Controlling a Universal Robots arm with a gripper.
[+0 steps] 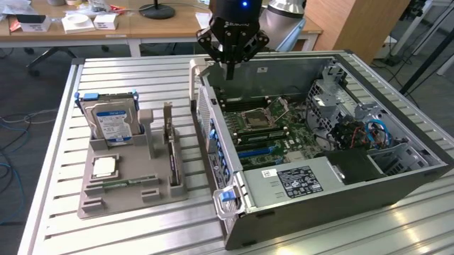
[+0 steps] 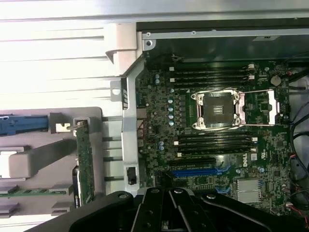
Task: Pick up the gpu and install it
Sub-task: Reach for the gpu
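The gpu (image 1: 171, 151) stands on edge in a slot of the grey holder (image 1: 131, 199) on the exterior view's left, its pale end bracket at the far end. In the wrist view the gpu (image 2: 85, 162) appears as a thin card edge beside the case wall. My gripper (image 1: 230, 71) hangs above the far corner of the open computer case (image 1: 341, 180), well away from the gpu. Its fingers (image 2: 181, 212) are shut together with nothing between them. The motherboard (image 2: 217, 121) lies under the gripper, with a blue expansion slot (image 2: 200, 171) close to the fingers.
A blue-labelled hard drive (image 1: 112, 125) stands upright in the holder, with a processor chip (image 1: 104, 167) lying flat and a green memory stick (image 1: 127, 183) standing on its long edge nearby. The case's power supply (image 1: 301, 180) and drive cage (image 1: 333, 90) sit inside. A slatted metal table (image 1: 135, 79) bears everything.
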